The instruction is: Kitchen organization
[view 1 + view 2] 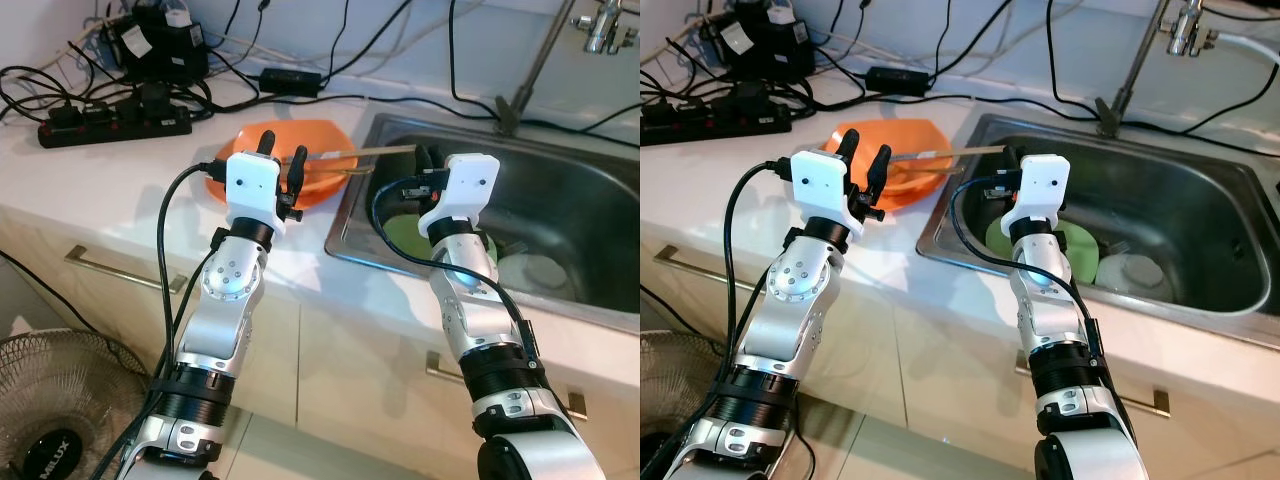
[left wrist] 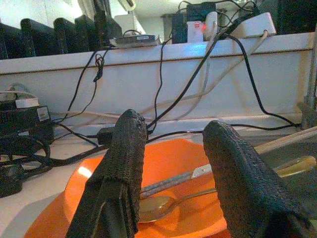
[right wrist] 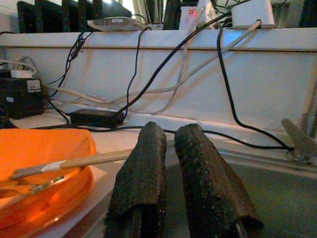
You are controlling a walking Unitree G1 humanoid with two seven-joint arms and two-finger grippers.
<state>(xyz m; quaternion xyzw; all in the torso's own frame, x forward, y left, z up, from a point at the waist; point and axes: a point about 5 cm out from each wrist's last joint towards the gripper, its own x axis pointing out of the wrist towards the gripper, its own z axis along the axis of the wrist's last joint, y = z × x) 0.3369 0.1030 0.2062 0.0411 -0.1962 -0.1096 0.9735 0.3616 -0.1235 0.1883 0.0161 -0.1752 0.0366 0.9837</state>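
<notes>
Head views: I see my left hand (image 1: 281, 155) raised over the near edge of the orange bowl (image 1: 320, 150) on the white desk (image 1: 120, 180), fingers spread apart. My right hand (image 1: 1012, 160) hovers over the steel sink's (image 1: 1200, 225) left rim, beside the bowl. A green plate (image 1: 1080, 250) and a white dish (image 1: 1135, 275) lie in the sink.

Left wrist view: the fingers (image 2: 124, 163) stand wide apart, gripping nothing; a spoon (image 2: 168, 206) and chopsticks lie in the bowl.

Right wrist view: the fingers (image 3: 143, 173) are closed together, empty. A wooden stick (image 3: 94, 159) rests across the bowl's rim.
</notes>
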